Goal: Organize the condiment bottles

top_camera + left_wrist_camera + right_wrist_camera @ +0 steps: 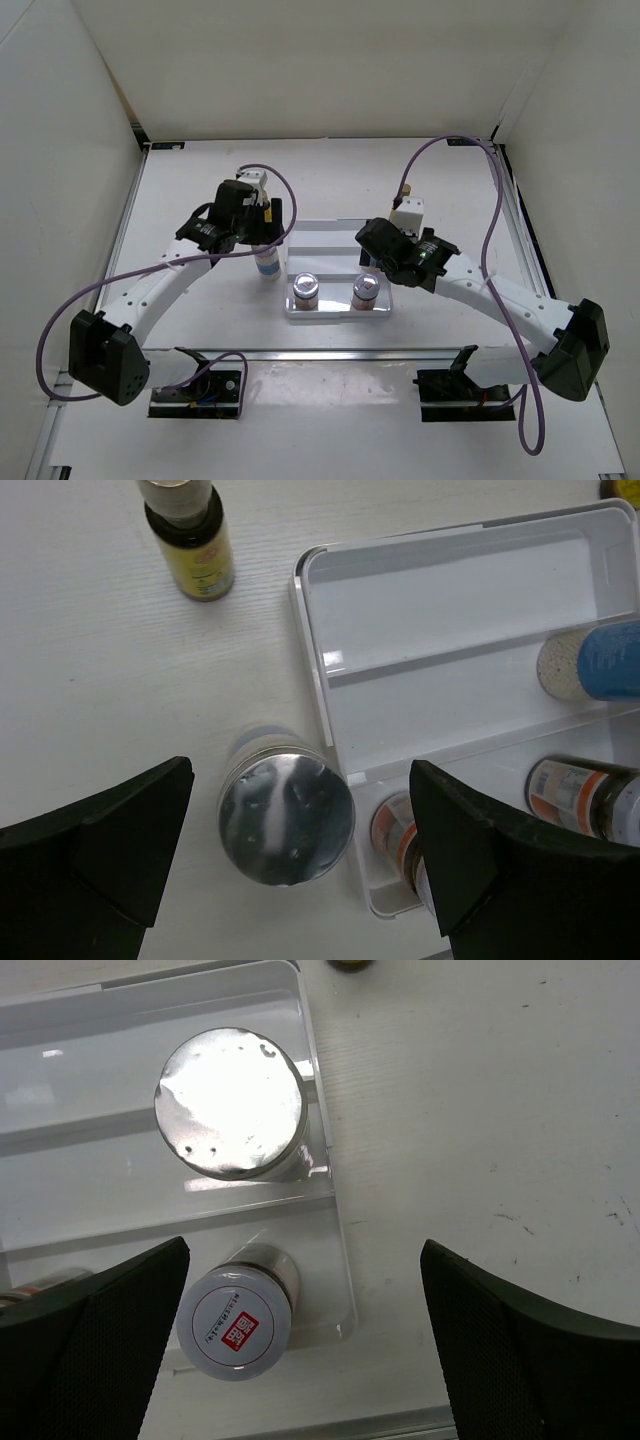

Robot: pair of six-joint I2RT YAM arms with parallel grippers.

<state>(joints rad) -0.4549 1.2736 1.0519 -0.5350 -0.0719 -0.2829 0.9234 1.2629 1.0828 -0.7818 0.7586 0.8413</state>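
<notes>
As three of the six bottles stood in the white stepped rectangular plastic tray [450,610], I judged the job about half done.

Front step: left short pinkish-labelled jar [303,290] and right short pinkish-labelled jar [365,290], upright, side by side. Middle step: first white blue-labelled silver-lidded jar [230,1100], upright near the right end. Back step showed nothing in it, as far as my wrist views reached.

Left to do:
- second white blue-labelled jar [287,815], upright on the pale table [100,660], just beside the tray's left wall
- near slim dark-brown bottle [190,540], yellow label, tan cap, on the table apart from the tray
- far slim dark-brown bottle [348,963], barely in view beyond the tray's back right corner

My left pincer [300,780] was released, one finger on either side of the second jar's lid, neither touching it. My right pincer [305,1255] was released too, gripping nothing, over the tray's right end.

Likely next: clamp left on that jar and set it on the middle step by its twin.
</notes>
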